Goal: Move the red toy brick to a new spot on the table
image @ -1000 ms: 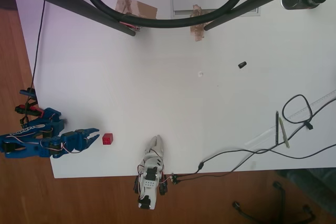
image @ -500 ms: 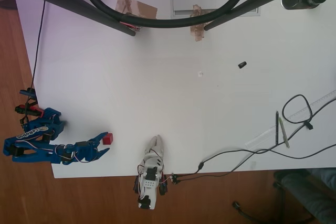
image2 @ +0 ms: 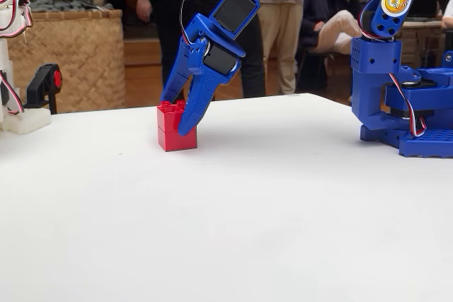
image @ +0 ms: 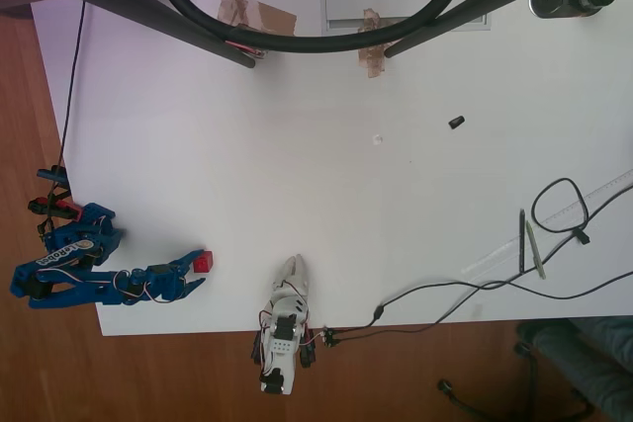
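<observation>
The red toy brick (image: pixel 204 264) rests on the white table (image: pixel 326 195) near its lower left corner in the overhead view. My blue gripper (image: pixel 199 271) reaches in from the left, open, its jaws straddling the brick. One finger lies against the brick's upper side; the other stands a little off below it. In the fixed view the red toy brick (image2: pixel 170 131) sits flat on the table (image2: pixel 226 217). The gripper (image2: pixel 175 117) comes down onto it at a slant, with one finger (image2: pixel 191 114) crossing its near face and the other behind it.
A small black cylinder (image: pixel 456 123) lies right of centre. A pen (image: pixel 522 241), a ruler and cables (image: pixel 559 207) lie at the right. Dark stand legs and taped cardboard (image: pixel 257 15) cross the top. The arm's base (image2: pixel 410 114) stands at the right, with people behind the table.
A second ago the gripper hung left of the brick, apart from it. It has since swung right and lower until its jaws enclose the brick. The brick has stayed in place.
</observation>
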`<state>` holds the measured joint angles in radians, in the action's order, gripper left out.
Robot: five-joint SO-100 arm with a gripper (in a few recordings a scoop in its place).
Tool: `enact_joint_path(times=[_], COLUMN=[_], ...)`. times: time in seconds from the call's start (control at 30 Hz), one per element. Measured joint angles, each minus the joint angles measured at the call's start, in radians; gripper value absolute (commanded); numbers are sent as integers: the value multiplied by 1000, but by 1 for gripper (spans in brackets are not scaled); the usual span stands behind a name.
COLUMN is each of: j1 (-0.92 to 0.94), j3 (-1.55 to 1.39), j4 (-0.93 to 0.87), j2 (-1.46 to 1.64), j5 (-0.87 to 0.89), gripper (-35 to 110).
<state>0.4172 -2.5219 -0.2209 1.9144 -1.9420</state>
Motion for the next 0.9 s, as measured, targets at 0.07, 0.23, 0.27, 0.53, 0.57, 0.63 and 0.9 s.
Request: enact_joint_path(times=[0.07,0.23,0.27,0.53,0.57,0.63,0.9], j1=[-3,-21,-25,-144,-169,-218,-380], j3=[0,0,0,176,221,313,704], j4=[2,11,11,-179,-209,-262,-459], j2=[-23,-43,-43,-69,-87,-129,-360], j5=[48,137,144,276,298,350,557], gripper=[12,9,8,7,7,7,5])
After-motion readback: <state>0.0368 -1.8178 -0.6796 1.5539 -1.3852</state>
